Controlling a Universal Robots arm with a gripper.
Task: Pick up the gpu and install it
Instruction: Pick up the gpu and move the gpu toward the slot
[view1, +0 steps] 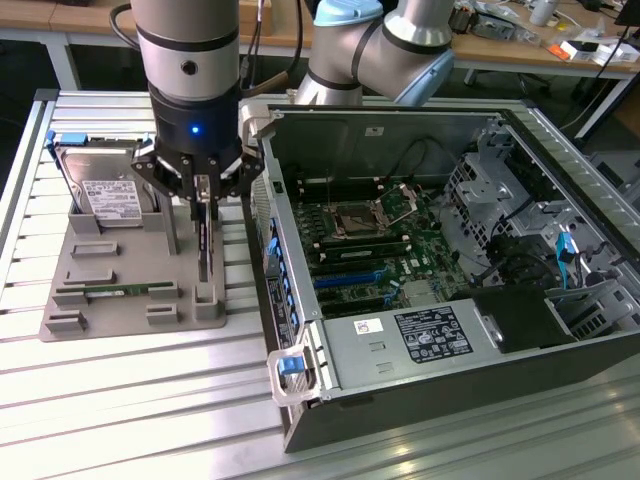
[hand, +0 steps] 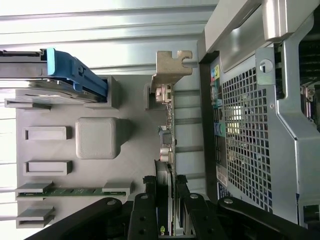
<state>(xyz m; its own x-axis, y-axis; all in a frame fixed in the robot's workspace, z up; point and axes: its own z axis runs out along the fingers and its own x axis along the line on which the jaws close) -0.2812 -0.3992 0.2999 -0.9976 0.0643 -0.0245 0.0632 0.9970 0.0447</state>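
Gpu (view1: 205, 255): one, tool (view1: 203, 208) clamping it; one hard drive (view1: 105, 190).

The gpu (view1: 205, 255) is black with a silver-beige bracket (hand: 172, 67). The hard drive (view1: 105, 190) is silver, white-labelled, blue-railed. The memory stick (hand: 75, 191) is green, the tray (view1: 120, 260) grey, the worktop (view1: 120, 400) silver and ribbed, the end effector (view1: 203, 222) black.

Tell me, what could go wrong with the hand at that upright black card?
The hand grips the card by its top edge, so it might tilt or slip. Its lower end hangs above the grey holder and could snag. The computer case stands close beside, so a swing might knock it.
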